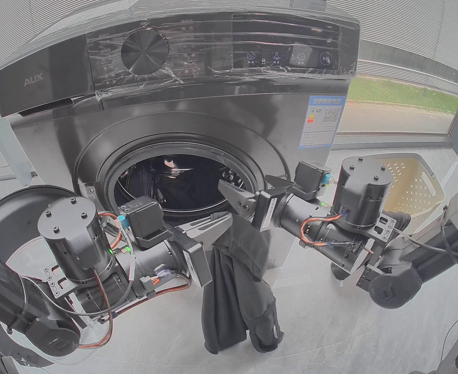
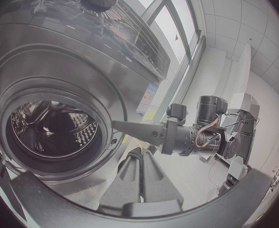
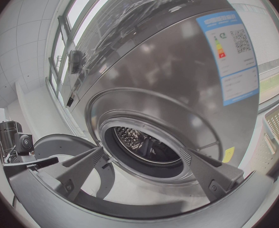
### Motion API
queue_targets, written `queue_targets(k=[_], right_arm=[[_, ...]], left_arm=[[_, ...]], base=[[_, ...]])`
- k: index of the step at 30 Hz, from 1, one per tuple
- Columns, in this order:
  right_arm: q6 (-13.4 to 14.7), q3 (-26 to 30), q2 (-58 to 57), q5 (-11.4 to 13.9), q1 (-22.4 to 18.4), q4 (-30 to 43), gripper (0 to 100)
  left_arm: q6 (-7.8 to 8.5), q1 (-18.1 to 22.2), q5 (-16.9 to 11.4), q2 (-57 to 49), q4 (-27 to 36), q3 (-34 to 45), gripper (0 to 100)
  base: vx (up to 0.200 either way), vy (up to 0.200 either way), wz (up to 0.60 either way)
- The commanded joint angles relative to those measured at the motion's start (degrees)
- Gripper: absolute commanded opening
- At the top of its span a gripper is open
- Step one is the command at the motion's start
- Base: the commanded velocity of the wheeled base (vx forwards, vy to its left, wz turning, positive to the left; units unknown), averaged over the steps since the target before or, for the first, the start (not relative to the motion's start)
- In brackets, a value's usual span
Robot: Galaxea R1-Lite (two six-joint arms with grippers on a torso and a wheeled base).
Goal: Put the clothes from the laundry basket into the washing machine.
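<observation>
A dark garment (image 1: pixel 239 281) hangs from my left gripper (image 1: pixel 225 220), which is shut on its upper edge just in front of the washing machine's (image 1: pixel 177 94) open drum (image 1: pixel 179 183). In the left wrist view the fingers (image 2: pixel 152 178) are pressed together with dark cloth (image 2: pixel 135 152) at their tips. My right gripper (image 1: pixel 239 196) is level with the drum's right rim, right above the garment, and it stands open and holds nothing (image 3: pixel 140 150). Something dark (image 3: pixel 147 146) lies inside the drum. The beige laundry basket (image 1: pixel 418 183) stands on the floor to the right of the machine.
The machine's round door (image 1: pixel 11 209) is swung open to the left, behind my left arm. Grey floor tiles (image 1: pixel 322 318) lie free below the hanging garment. Windows run behind and beside the machine.
</observation>
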Motion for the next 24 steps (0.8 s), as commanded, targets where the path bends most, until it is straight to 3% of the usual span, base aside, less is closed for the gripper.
queue_targets(k=[1, 6, 12, 15, 16, 18, 24], right_arm=[[-2.16, 2.05, -1.92, 0.05, -3.97, 0.39, 100], [-3.39, 5.56, -1.92, -0.04, -6.70, 0.57, 100], [-4.18, 10.40, -1.92, 0.84, -8.28, 1.18, 100], [-4.71, 12.95, -1.92, 2.16, -8.28, 1.10, 100], [-5.85, 15.85, -1.83, 4.18, -8.19, 0.39, 100], [-6.29, 17.52, -1.74, 5.50, -7.84, 0.22, 100], [-6.29, 20.59, -1.31, 9.28, -6.26, 0.13, 100]], left_arm=[[0.09, 1.10, 0.30, -0.85, -0.17, 0.49, 0], [0.27, 1.28, 3.55, -3.84, -0.17, 1.64, 0], [0.53, 1.81, 4.34, -8.50, 0.45, 2.60, 0], [0.53, 1.81, 4.25, -9.81, 0.45, 3.13, 0], [0.44, 1.81, 4.25, -10.78, 0.45, 3.31, 0], [0.44, 1.81, 4.25, -11.22, 0.45, 3.48, 0], [0.44, 1.89, 4.16, -12.80, 0.36, 2.87, 0]], base=[[0.000, 0.000, 0.00], [0.000, 0.000, 0.00], [0.000, 0.000, 0.00], [0.000, 0.000, 0.00], [0.000, 0.000, 0.00], [0.000, 0.000, 0.00], [0.000, 0.000, 0.00]])
